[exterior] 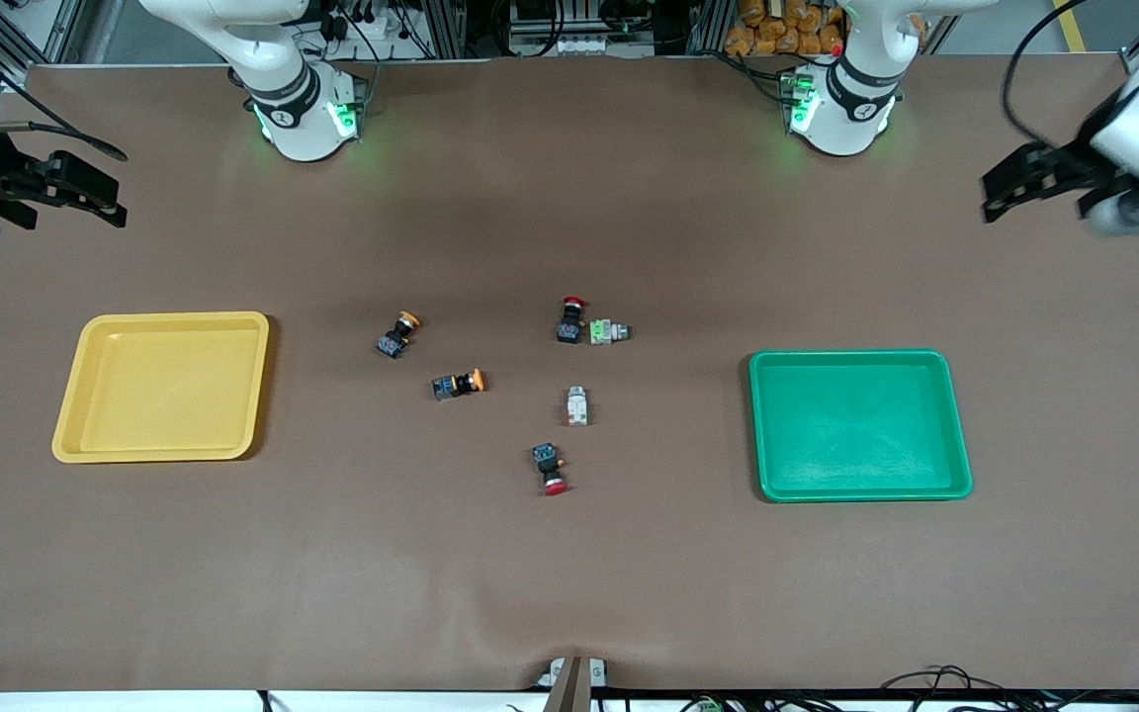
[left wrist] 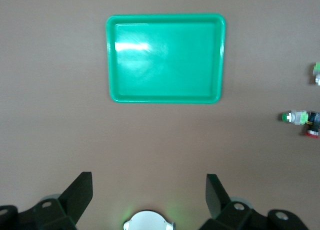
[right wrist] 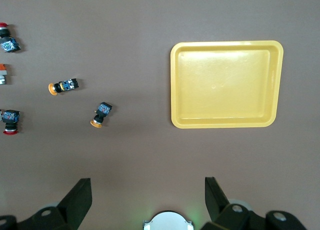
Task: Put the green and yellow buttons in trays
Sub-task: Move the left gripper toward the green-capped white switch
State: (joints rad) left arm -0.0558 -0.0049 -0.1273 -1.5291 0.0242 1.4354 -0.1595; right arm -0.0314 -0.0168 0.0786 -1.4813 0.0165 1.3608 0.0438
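Over table, both tools open, empty.

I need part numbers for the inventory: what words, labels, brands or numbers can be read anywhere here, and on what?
None can be read.
Black-and-blue push-button switches with yellow-orange caps: blue patches on the bodies, too small to read.
Yellow plastic tray and green plastic tray: no markings visible.
Round marks on the white arm bases: illegible.

Brown table mat (exterior: 569, 574) under even light, metal framing and cables (exterior: 935, 680) around it.
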